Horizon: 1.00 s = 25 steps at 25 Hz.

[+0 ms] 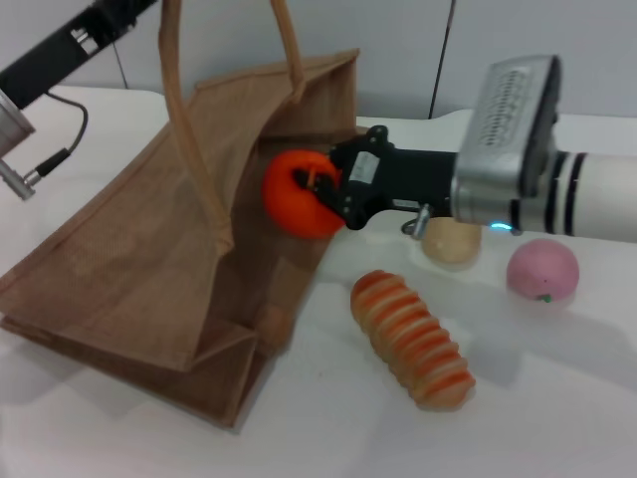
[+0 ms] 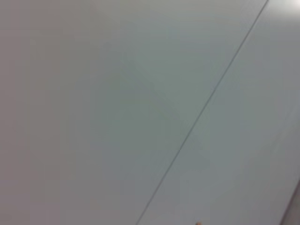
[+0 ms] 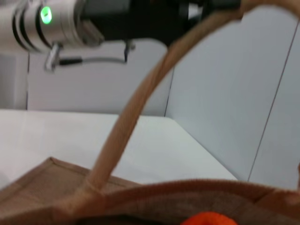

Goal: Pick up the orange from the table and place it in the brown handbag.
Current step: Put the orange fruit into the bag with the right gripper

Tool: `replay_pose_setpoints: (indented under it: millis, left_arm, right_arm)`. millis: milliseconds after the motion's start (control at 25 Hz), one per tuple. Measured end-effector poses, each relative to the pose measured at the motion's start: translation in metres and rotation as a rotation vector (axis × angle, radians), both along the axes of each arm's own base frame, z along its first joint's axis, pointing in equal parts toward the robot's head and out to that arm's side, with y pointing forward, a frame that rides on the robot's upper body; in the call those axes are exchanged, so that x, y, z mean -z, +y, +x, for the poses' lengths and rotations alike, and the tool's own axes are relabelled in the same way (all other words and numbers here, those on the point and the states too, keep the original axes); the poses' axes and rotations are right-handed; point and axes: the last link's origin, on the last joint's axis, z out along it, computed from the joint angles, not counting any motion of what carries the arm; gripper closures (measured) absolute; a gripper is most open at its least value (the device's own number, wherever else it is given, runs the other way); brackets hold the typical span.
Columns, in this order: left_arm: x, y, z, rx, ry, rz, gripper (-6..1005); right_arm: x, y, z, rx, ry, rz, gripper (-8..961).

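White table (image 1: pixel 328 418) bears brown handbag (image 1: pixel 149 269); right pincer (image 1: pixel 317 189) grips orange (image 1: pixel 291 199).

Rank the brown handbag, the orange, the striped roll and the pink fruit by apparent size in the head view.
1. brown handbag, by far largest
2. striped roll
3. orange, partly hidden by the right gripper
4. pink fruit, close to the orange; unsure

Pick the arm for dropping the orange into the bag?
Right. The right gripper already holds the orange at the brown handbag opening; the left arm is up holding a handle.
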Motion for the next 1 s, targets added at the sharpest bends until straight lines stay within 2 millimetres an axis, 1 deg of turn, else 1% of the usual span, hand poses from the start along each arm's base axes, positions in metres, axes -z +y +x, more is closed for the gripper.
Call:
replay_pose_setpoints:
  millis: [200, 440, 480, 600, 680, 840, 1000]
  left_arm:
    - [-0.006, -0.001, 0.007, 0.042, -0.030, 0.002, 885]
    - [-0.007, 0.000, 0.012, 0.063, -0.041, -0.001, 885]
    - [-0.007, 0.000, 0.013, 0.066, -0.042, -0.002, 885]
    - [-0.007, 0.001, 0.014, 0.067, -0.044, -0.005, 885]
    - [-0.006, 0.001, 0.015, 0.069, -0.047, -0.010, 885]
    - [-0.005, 0.001, 0.019, 0.086, -0.053, -0.018, 885]
    - [-0.005, 0.001, 0.022, 0.101, -0.059, -0.021, 885]
  right_arm:
    - [0.012, -0.003, -0.010, -0.046, -0.028, 0.004, 846]
    - [0.021, -0.010, -0.024, -0.127, -0.027, -0.001, 848]
    - [0.024, -0.012, -0.028, -0.162, -0.031, 0.007, 849]
    - [0.026, -0.013, -0.030, -0.194, -0.042, 0.020, 853]
    - [0.029, -0.010, -0.032, -0.195, -0.064, 0.041, 853]
    - [0.034, 0.000, -0.033, -0.142, -0.119, 0.091, 853]
    - [0.036, 0.002, -0.033, -0.140, -0.145, 0.113, 854]
